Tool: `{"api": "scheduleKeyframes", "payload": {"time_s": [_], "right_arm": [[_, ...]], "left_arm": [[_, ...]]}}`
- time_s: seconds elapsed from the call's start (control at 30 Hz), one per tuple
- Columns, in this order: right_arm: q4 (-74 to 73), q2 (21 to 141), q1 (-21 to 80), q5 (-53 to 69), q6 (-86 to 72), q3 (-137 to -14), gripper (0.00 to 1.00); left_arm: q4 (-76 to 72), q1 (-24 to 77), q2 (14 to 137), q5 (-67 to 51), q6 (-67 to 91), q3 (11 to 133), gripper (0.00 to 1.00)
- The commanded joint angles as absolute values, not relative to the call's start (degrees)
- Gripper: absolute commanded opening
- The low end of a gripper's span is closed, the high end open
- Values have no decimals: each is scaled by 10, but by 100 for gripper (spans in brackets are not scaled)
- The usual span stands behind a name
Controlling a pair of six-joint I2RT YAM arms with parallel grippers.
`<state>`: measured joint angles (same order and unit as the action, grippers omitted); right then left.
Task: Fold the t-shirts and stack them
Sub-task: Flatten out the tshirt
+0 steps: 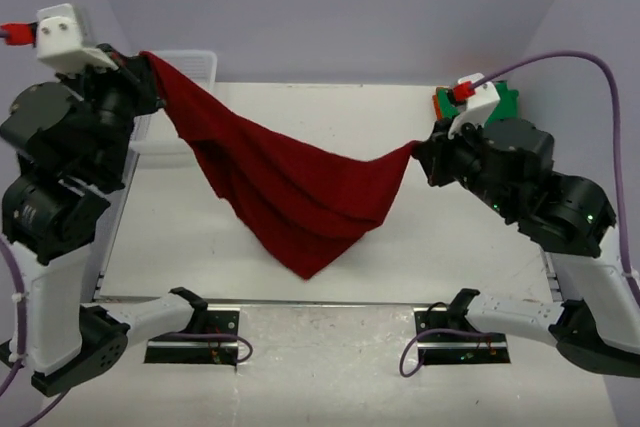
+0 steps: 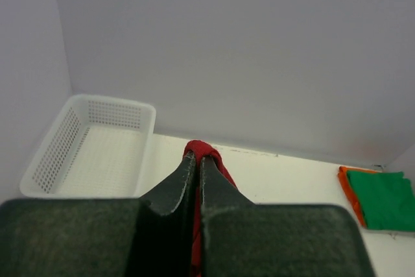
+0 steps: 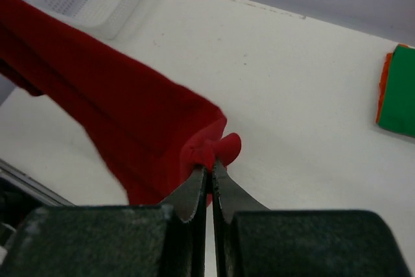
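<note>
I'm watching the left gripper [image 2: 198, 163] and right gripper [image 3: 210, 172] each pinching shut on the dark red t-shirt [image 1: 290, 187], which is sagging in folds between them above the white table [image 1: 470, 247] inside lavender walls [image 1: 330, 7].

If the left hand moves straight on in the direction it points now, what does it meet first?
Beyond the dark red t-shirt that the left hand pinches, the way looks free: it passes right of the white basket toward the back wall. Depth is unclear.
</note>
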<state>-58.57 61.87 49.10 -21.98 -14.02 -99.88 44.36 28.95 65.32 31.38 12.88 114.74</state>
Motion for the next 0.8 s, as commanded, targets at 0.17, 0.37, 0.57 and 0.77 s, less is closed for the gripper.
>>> {"api": "scheduleKeyframes", "payload": {"time_s": [0.17, 0.37, 0.57, 0.77], "right_arm": [[-577, 546, 493, -91, -124, -1087, 0], [-565, 511, 492, 18, -126, -1109, 0], [-554, 555, 492, -95, -151, -1073, 0], [-545, 693, 414, -238, -192, -1004, 0]], "left_arm": [[446, 287, 531, 285, 125, 1271, 0], [454, 287, 502, 243, 137, 1311, 0], [425, 287, 542, 234, 140, 1203, 0], [355, 287, 722, 229, 127, 1082, 0]]}}
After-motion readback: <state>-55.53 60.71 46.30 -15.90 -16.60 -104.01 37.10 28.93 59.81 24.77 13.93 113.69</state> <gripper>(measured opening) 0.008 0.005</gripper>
